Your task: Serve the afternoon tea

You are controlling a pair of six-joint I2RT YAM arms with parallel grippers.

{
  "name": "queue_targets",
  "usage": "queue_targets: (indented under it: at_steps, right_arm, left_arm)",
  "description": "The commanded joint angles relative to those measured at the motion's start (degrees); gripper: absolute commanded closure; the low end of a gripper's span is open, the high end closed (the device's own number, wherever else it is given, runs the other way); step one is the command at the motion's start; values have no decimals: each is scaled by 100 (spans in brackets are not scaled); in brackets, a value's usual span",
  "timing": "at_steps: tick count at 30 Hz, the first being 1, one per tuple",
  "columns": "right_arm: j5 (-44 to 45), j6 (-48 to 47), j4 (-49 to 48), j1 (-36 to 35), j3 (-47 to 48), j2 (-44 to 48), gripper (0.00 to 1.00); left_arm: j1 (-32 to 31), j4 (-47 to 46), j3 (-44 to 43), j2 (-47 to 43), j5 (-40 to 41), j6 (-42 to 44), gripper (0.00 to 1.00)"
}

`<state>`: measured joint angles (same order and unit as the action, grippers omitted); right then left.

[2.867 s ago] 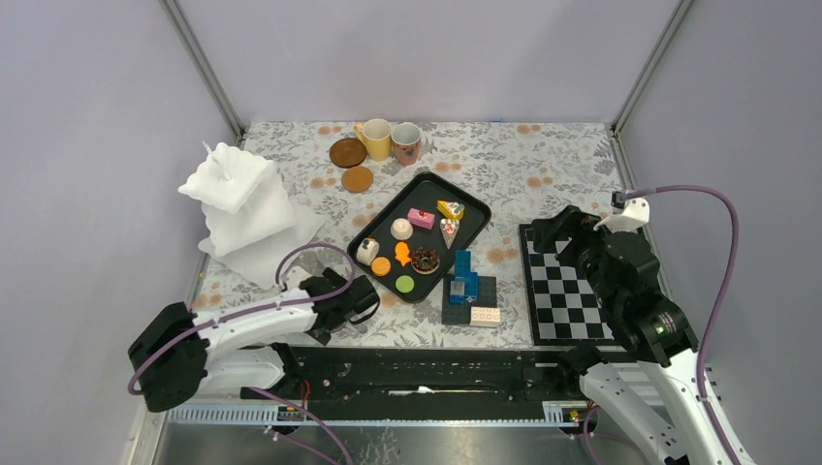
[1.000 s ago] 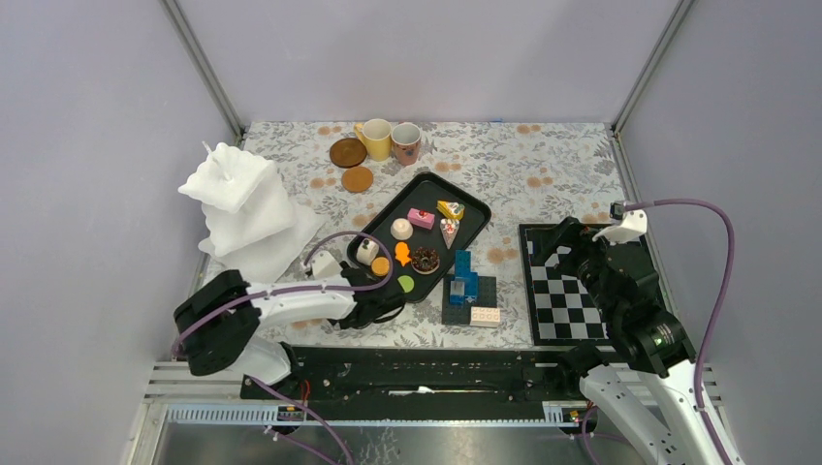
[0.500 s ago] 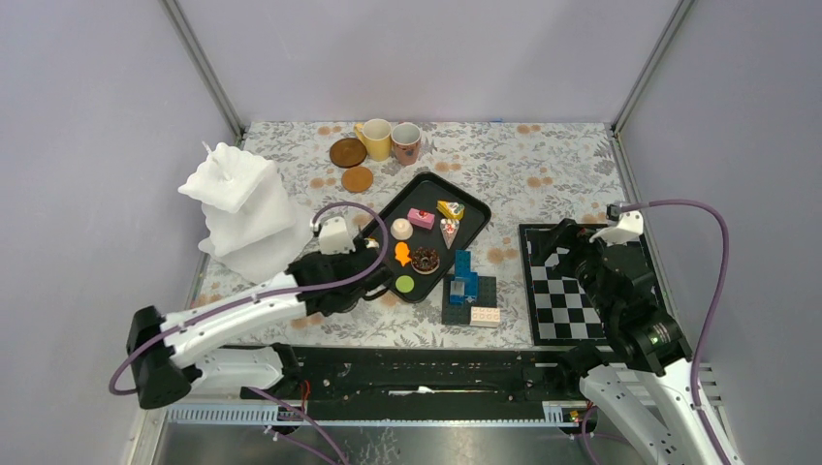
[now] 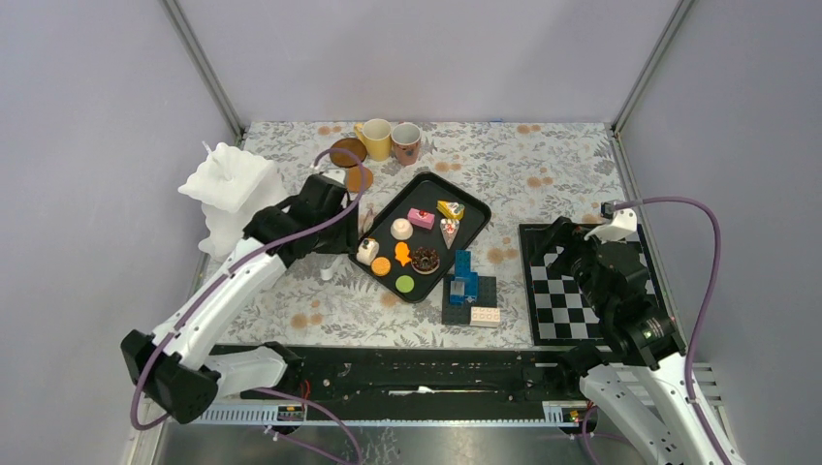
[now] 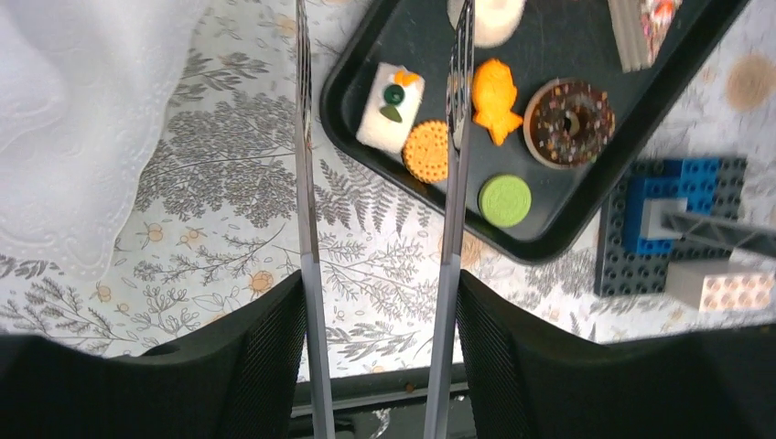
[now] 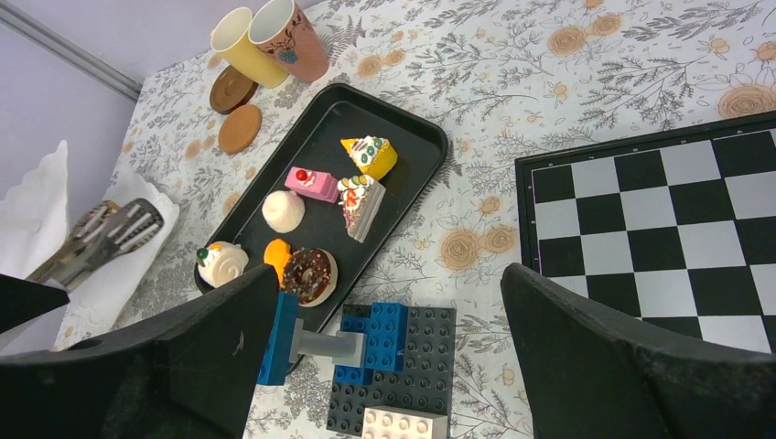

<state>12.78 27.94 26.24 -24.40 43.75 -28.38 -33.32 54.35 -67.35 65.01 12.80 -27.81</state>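
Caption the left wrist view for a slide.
Left gripper holds metal tongs over the black tray of toy sweets.

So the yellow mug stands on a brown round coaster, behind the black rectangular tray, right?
No. The right wrist view shows the yellow mug standing on the floral tablecloth beside the brown round coaster, not on it; it is behind the black rectangular tray.

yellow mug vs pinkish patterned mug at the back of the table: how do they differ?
Plain yellow mug is one colour; pinkish patterned mug carries dark motifs. Yellow mug stands nearer the brown round coasters; pinkish mug on its far side. Both upright, side by side.
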Motion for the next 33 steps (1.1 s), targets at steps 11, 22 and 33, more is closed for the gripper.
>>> queue_targets:
  at_steps: [11, 22, 33]
  right_arm:
    - [-34, -63, -254, -38, -42, -36, 2]
    - [-56, -65, -261, -38, -109, 51, 2]
    - [-91, -31, -272, -38, -129, 27, 2]
  left_arm:
    - [252, -28, -222, 741, -552, 1395, 43]
    - [282, -358, -16, 1084, -741, 1406, 44]
    - [282, -440, 230, 1153, -895, 1384, 46]
